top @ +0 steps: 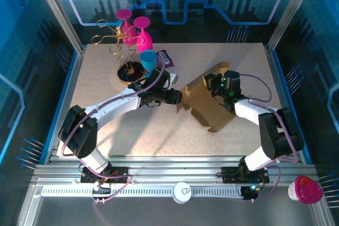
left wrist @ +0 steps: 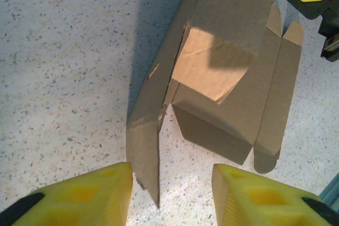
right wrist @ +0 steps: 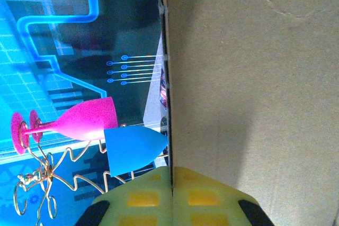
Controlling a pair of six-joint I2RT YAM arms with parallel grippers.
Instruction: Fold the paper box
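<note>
The paper box (top: 204, 104) is a brown cardboard sheet, partly folded up, lying right of the table's centre. My right gripper (top: 219, 84) is shut on the edge of its raised far panel (right wrist: 254, 78), and in the right wrist view the fingertips (right wrist: 172, 194) pinch that thin edge. My left gripper (top: 177, 97) is at the box's left end, open. In the left wrist view a standing side flap (left wrist: 144, 146) pokes between the yellow fingers (left wrist: 79, 199), close to the left one and apart from the right one. The box's folded body (left wrist: 222, 109) lies just beyond.
At the back left stand a gold wire rack (top: 108, 38) with pink glasses (top: 142, 33), a blue glass (top: 149, 60), a black disc (top: 130, 72) and a purple packet (top: 166, 57). A pink-lidded cup (top: 306, 189) sits off the table at the near right.
</note>
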